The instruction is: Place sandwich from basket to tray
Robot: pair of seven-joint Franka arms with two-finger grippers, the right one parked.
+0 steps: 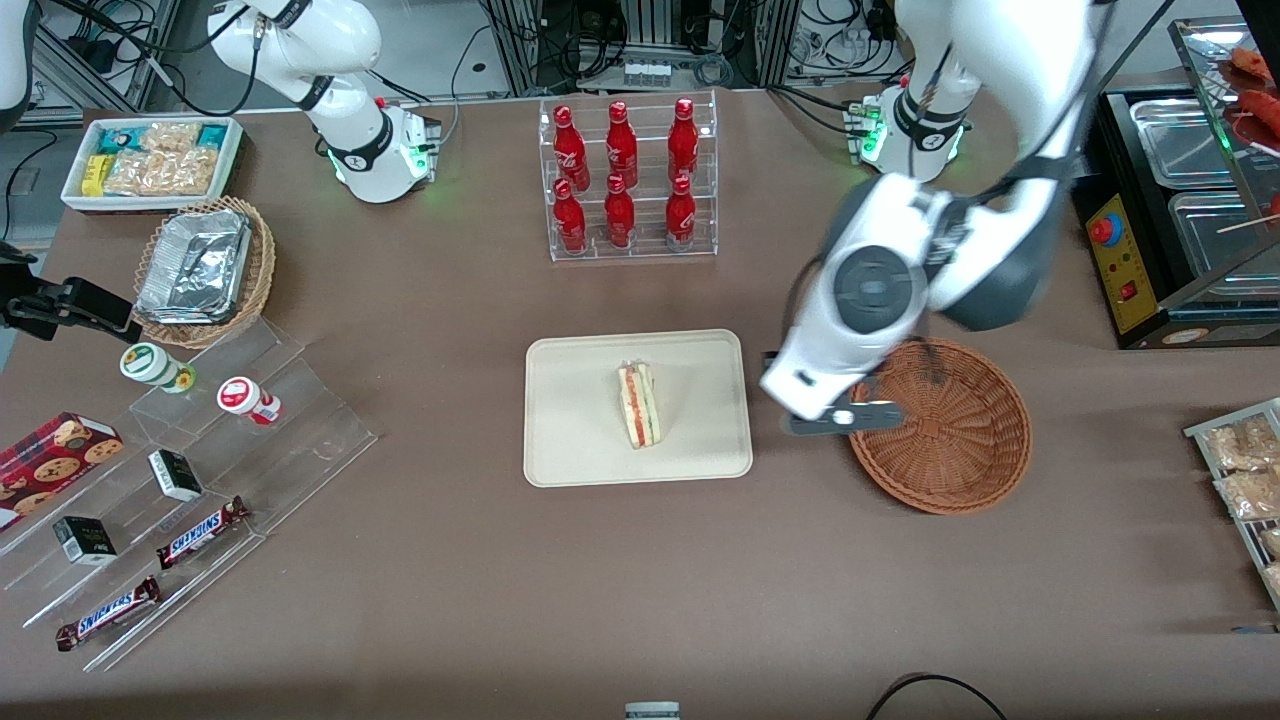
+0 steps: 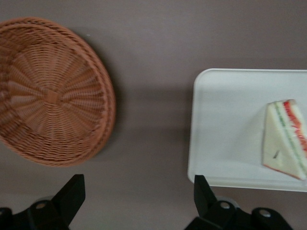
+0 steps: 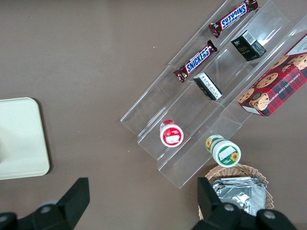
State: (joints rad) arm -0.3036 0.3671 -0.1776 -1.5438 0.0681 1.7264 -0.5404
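Count, front view: 1 sandwich [image 1: 638,405], on 1 tray [image 1: 570,440]. 1 red-brown basket [image 1: 960,440]. 6 red bottles [image 1: 620,215] in 1 clear rack [image 1: 705,175]. 2 Snickers bars [image 1: 200,532], 2 small black boxes [image 1: 175,475], 2 lidded cups [image 1: 245,398], 1 cookie box [image 1: 55,455]. 1 tan basket [image 1: 262,262] w/ foil containers [image 1: 195,265]. 1 white bin [image 1: 235,150] of snack packs. 1 tool [image 1: 845,418], fingers apart, above the tabletop [image 1: 450,600] btw tray & red-brown basket.

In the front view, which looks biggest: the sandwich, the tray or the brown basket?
1. Tray
2. Basket, slightly smaller, partly covered by the arm
3. Sandwich, by far the smallest

The gripper hovers over the tabletop between the tray and the basket.
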